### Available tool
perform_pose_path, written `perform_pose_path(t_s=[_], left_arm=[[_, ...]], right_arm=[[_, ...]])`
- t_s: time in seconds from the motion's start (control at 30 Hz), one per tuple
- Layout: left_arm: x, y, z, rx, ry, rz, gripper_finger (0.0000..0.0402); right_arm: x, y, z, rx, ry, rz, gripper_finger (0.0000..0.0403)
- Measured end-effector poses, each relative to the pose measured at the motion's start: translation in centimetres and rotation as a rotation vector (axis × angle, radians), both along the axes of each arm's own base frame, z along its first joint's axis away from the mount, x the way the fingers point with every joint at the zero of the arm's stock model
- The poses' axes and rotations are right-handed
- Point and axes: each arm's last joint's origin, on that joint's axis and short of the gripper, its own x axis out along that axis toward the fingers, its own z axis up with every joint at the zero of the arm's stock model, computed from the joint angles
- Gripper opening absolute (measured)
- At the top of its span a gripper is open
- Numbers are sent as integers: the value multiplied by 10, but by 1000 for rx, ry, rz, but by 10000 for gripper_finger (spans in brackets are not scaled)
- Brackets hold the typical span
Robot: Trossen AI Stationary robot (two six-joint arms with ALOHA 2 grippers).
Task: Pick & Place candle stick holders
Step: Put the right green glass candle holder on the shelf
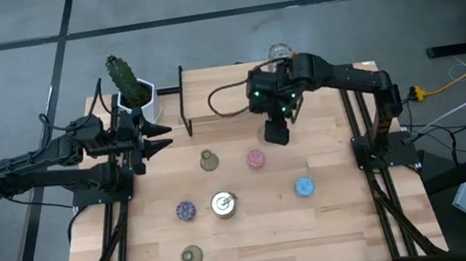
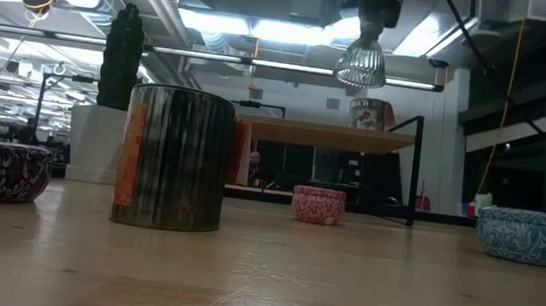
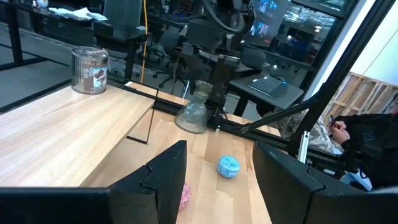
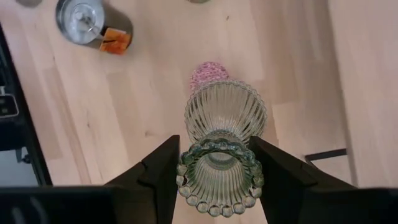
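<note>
Candle stick holders lay scattered on table [image 1: 340, 226]. High view: right gripper [image 1: 276, 131] hung above pink holder [image 1: 256, 158]. Right wrist: fingers clamped ribbed green holder [image 4: 222, 158] — carry over raised shelf, lower, release gently. Left gripper [image 1: 158, 138] part-open, empty, near cactus pot [image 1: 138, 98].

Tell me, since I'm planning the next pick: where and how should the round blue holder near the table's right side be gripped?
Grip the blue holder across its outer wall, coming straight down from above. It is low, round and squat, sits flat on the table, and has clear space around it, so fingers on opposite sides should probably hold it.
</note>
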Motion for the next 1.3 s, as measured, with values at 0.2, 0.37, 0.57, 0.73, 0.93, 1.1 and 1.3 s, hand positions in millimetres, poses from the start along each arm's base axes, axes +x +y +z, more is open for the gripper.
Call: perform_pose_path(t_s=[0.2, 0.37, 0.57, 0.73, 0.93, 1.1, 1.3], left_arm=[[0, 0, 0, 0, 0, 2, 180], [0, 0, 0, 0, 0, 3, 180], [0, 0, 0, 1, 0, 3, 180], [0, 0, 0, 0, 0, 3, 180], [0, 0, 0, 0, 0, 4, 180], [0, 0, 0, 1, 0, 4, 180], [0, 0, 0, 1, 0, 4, 180]], right_arm=[[-5, -30, 0, -30, -1, -123, 174], [-9, -52, 1, -31, -17, -198, 174], [-13, -66, 1, -29, -23, -255, 174], [-14, -74, 1, -2, -37, -311, 174], [-17, -83, 1, 19, -53, -358, 174], [-17, -90, 2, 22, -73, -392, 173], [-18, -100, 4, 52, -121, -420, 173]])
